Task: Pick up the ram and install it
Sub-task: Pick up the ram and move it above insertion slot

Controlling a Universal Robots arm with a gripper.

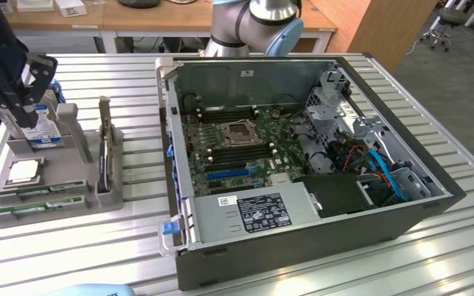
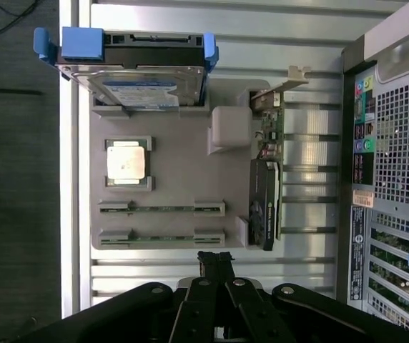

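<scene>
Hand [image 2: 215,259] pressed together, empty, near the tray [image 2: 176,171] edge. Ram [image 2: 161,238] stands on edge in the nearest tray slot, second stick [image 2: 161,209] just beside. Risk: dropping in shut likely jams onto the ram, or clips the neighbour.

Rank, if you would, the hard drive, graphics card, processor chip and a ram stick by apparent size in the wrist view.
1. hard drive
2. graphics card
3. processor chip
4. ram: seen edge-on, longer than the chip but far thinner, so these two are a close call.
</scene>
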